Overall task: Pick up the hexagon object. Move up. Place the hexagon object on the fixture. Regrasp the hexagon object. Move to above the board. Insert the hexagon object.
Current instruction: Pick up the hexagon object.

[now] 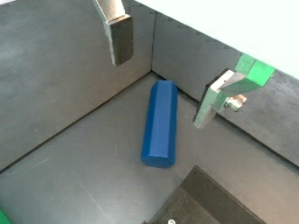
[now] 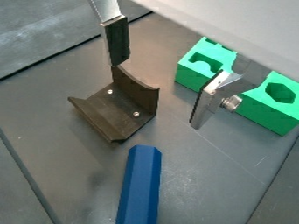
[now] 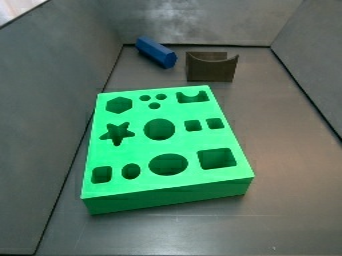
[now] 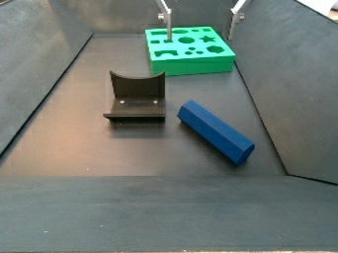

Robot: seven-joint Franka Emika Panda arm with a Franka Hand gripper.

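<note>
While the hexagon object lies flat on the dark floor, untouched, the gripper hangs well above it with its two silver fingers spread wide and nothing between them. In a wrist view one finger and its partner stand either side of the peg's far end, so the peg sits below the gripper and trails away from it toward the camera. Its long axis appears to run roughly crosswise to the line joining the fingers, which is the relation the pick turns on: a straight descent should put the pads on the peg's long flat sides, though the gripper looks centred nearer one end than the middle. The fixture stands close beside the peg, apart from it, its curved notch facing up. The board lies further off, past the fixture. In a side view only the fingertips show, high over the floor in front of the board.
</note>
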